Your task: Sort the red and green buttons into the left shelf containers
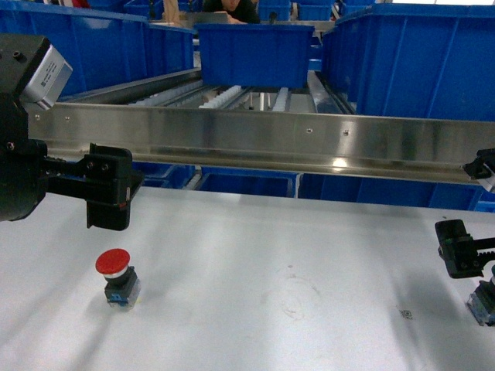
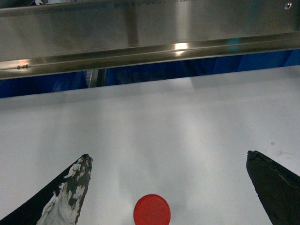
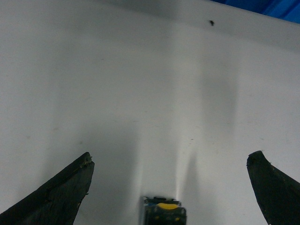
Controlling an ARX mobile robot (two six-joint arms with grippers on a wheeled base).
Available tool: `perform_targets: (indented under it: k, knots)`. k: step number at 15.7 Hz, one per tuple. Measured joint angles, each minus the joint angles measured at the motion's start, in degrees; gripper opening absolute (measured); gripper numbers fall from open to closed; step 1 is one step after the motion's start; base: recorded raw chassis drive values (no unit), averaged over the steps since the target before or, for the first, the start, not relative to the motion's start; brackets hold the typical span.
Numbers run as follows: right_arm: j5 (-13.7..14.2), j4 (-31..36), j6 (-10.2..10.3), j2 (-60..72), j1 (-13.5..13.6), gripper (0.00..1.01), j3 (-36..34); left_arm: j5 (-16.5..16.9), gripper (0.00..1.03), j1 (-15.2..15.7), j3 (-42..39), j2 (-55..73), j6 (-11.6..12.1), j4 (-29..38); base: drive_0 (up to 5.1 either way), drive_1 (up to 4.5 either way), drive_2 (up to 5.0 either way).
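Buttons first, since they're closest to the camera: the red button (image 1: 116, 275) stands upright on the white worktop (image 1: 294, 255) at the near left, cap up, black-and-blue body under it, so its long axis is vertical. The left gripper (image 1: 108, 198) hangs just above and a bit nearer the robot, not touching. In the left wrist view the red cap (image 2: 152, 210) sits low between the two spread fingers (image 2: 77, 187), roughly centred, so I'd say that arm mainly needs to drop down and slightly forward, away from the robot, to get around it. Over on the near right edge, a second button body (image 1: 481, 301) is partly cut off, and I can't see a cap colour from here; presumably the green one. The right gripper (image 1: 462, 249) sits just above and left of it, also spread wide, and its wrist view shows the dark block (image 3: 165, 213) low between the fingers. Each arm is clearly the nearer one for its own button. Left arm is stretched out about level over the worktop. Further back there's the steel shelf rail (image 1: 271, 139), and beyond it the blue bins (image 1: 85, 46) on the left shelf, well apart from both buttons.
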Motion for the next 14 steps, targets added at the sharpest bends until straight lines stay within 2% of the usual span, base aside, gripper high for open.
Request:
perform_targets:
  k: [4, 7, 12, 13, 14]
  knots:
    - [2.3, -0.2, 1.0, 0.7, -1.4, 0.98, -0.2, 0.0, 0.98, 0.0, 0.0, 0.0, 0.0, 0.0, 0.0, 0.0, 0.0]
    - [1.5, 0.8, 1.6, 1.0, -1.3, 0.98, -3.3, 0.0, 0.98, 0.0, 0.0, 0.0, 0.0, 0.0, 0.0, 0.0, 0.0]
    - [1.5, 3.6, 1.7, 5.9, -1.3, 0.98, -3.5, 0.0, 0.98, 0.0, 0.0, 0.0, 0.0, 0.0, 0.0, 0.0, 0.0]
    - [1.7, 5.0, 2.0, 6.0, -1.3, 0.95, -3.8, 0.0, 0.98, 0.0, 0.0, 0.0, 0.0, 0.0, 0.0, 0.0, 0.0]
    - [1.8, 5.8, 2.3, 6.0, -1.3, 0.84, -4.1, 0.0, 0.98, 0.0, 0.0, 0.0, 0.0, 0.0, 0.0, 0.0, 0.0]
